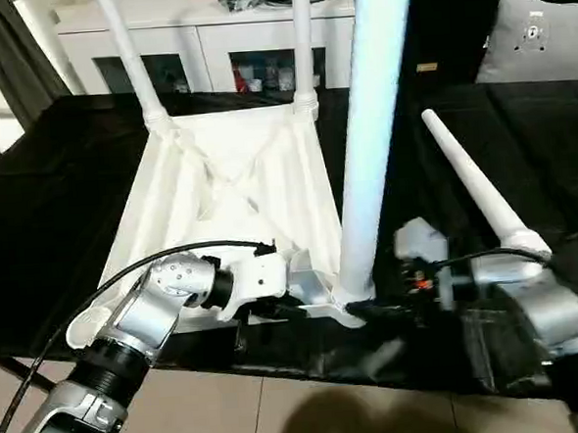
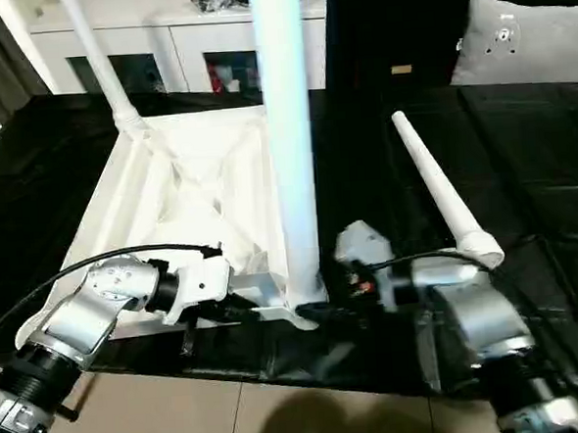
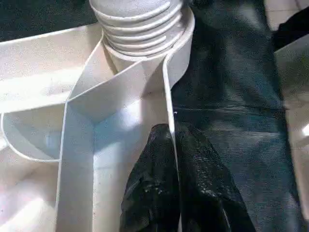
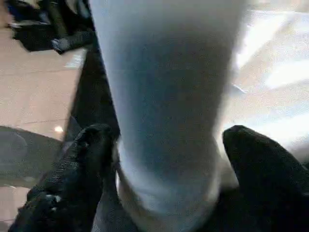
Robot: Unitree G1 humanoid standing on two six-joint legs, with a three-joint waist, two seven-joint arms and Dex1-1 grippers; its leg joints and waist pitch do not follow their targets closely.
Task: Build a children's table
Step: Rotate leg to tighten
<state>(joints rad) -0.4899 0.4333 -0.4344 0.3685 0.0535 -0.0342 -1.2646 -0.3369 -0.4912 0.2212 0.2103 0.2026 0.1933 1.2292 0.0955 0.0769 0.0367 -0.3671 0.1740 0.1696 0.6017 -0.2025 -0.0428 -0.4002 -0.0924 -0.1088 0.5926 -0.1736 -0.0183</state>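
The children's table top [image 1: 229, 196] lies upside down on a black-covered surface, ribbed underside up. Two legs [image 1: 132, 59] [image 1: 303, 39] stand upright in its far corner sockets. A third leg [image 1: 372, 123] stands in the near right socket. My left gripper [image 3: 173, 128] is shut on the thin rim wall beside that socket, where the leg's threaded end [image 3: 137, 24] sits. My right gripper [image 4: 166, 140] reaches in from the right, its two black fingers [image 4: 82, 159] wide apart on either side of this leg's base. A loose leg [image 1: 473, 181] lies on the cover to the right.
The near edge of the black cover drops to a tiled floor [image 1: 281, 413] just below both grippers. A white cabinet [image 1: 210, 45] stands behind the table top. A grey cushion [image 1: 538, 34] lies at the far right.
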